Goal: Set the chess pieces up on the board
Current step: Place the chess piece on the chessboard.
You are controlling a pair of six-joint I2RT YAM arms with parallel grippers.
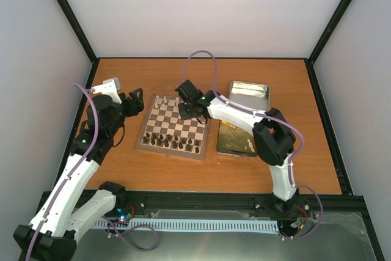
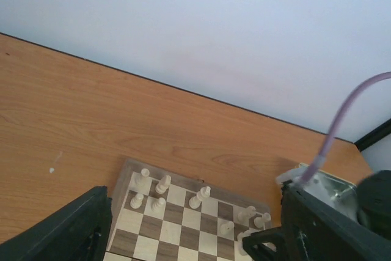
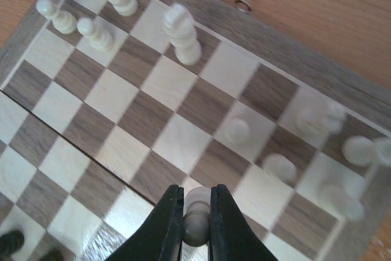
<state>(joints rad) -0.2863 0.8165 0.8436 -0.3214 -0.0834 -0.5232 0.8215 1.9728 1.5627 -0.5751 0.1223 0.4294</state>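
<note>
The board (image 1: 160,112) lies mid-table, with dark brown pieces along its near rows and cream chess pieces (image 2: 200,197) in its far rows. My right gripper (image 1: 186,110) hovers over the far half of the board (image 3: 122,93). The right gripper (image 3: 197,215) is shut on a small cream pawn (image 3: 197,223), held above a light square beside several standing cream pieces (image 3: 182,35). My left gripper (image 1: 135,101) sits off the board's far left corner. In its wrist view the left gripper (image 2: 195,218) is open, its dark fingers (image 2: 67,230) wide apart with nothing between them.
A gold tin (image 1: 234,140) lies right of the board with a cream piece inside. The silver lid (image 1: 249,95) lies beyond it. Black frame posts and pale walls enclose the wooden table (image 1: 122,169).
</note>
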